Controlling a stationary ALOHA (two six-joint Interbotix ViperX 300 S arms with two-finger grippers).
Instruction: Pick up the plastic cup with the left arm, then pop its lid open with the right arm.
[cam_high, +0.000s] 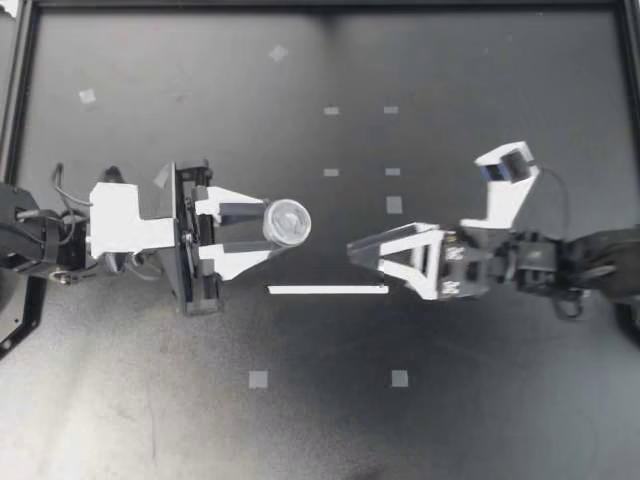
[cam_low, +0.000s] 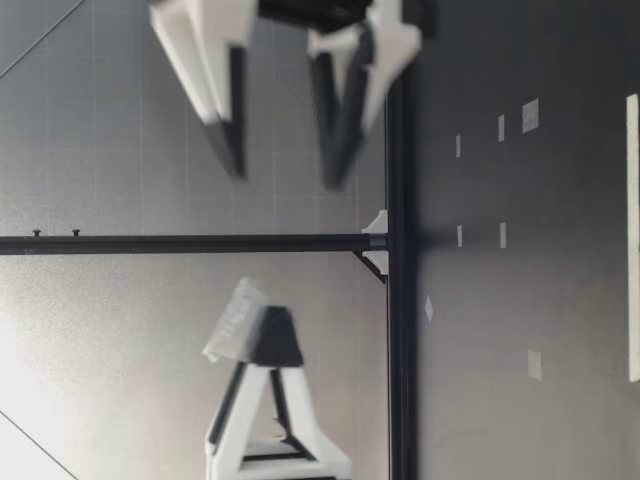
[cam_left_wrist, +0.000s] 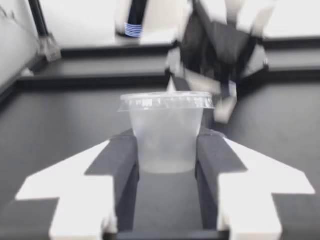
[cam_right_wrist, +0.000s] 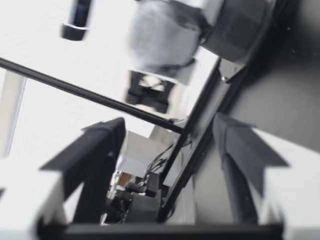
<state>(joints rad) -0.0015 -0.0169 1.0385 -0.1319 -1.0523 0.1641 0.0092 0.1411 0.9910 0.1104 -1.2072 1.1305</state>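
Observation:
My left gripper (cam_high: 270, 227) is shut on a small clear plastic cup (cam_high: 287, 222) with a lid, held above the dark table. In the left wrist view the cup (cam_left_wrist: 166, 125) stands upright between the dark finger pads (cam_left_wrist: 120, 165). My right gripper (cam_high: 365, 256) faces it from a short way off, open and empty. From table height, the right gripper (cam_low: 285, 150) hangs above the table with its fingers apart. Beside it, the left gripper (cam_low: 265, 345) holds the cup (cam_low: 238, 318). In the right wrist view the fingers (cam_right_wrist: 100, 150) stand wide, with the cup (cam_right_wrist: 160, 37) blurred ahead of them.
A thin white strip (cam_high: 328, 289) lies flat on the table just in front of both grippers. Small grey tape squares (cam_high: 394, 205) dot the mat. A black frame (cam_high: 18, 90) borders the table at the back and left.

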